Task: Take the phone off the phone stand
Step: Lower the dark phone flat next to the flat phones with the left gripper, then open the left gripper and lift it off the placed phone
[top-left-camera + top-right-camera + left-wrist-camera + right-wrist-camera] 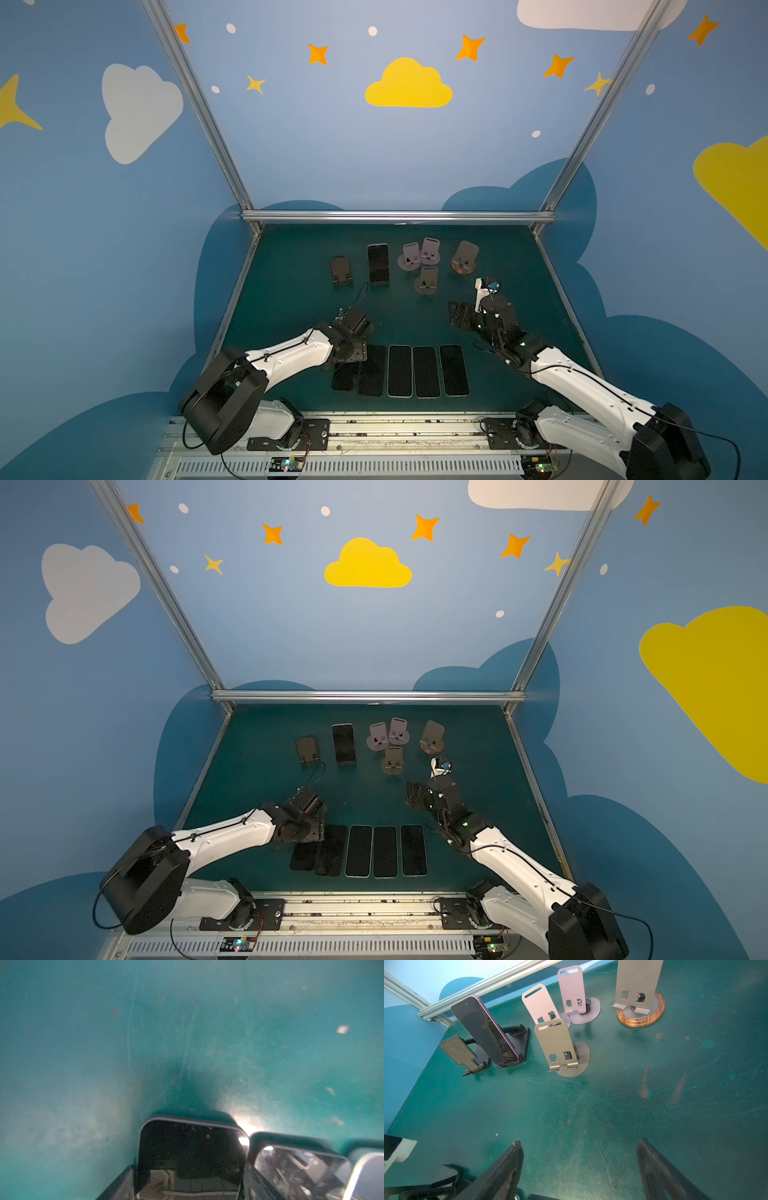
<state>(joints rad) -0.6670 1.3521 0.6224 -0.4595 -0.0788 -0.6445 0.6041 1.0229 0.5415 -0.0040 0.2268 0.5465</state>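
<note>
One phone [483,1030] leans long-axis-up on its phone stand [523,1047], straight beyond my left gripper [350,357]; its finger gap I cannot tell. My right gripper [579,1144] gapes empty.

A scuffed green table mat [291,291] is being occupied at its far end by empty stands. A black mesh stand [340,270] is being shown furthest left. A pink stand [411,255] and a second pink stand [430,250] are being kept just beside each other, with a grey stand [427,280] in front of them and a wood-rimmed stand [464,257] to their right. Five dark phones [400,371] are being displayed flat, side by side, near the front edge. The mat is being bounded behind by an aluminium rail [395,215], under a blue wall bearing a yellow cloud [409,85].
</note>
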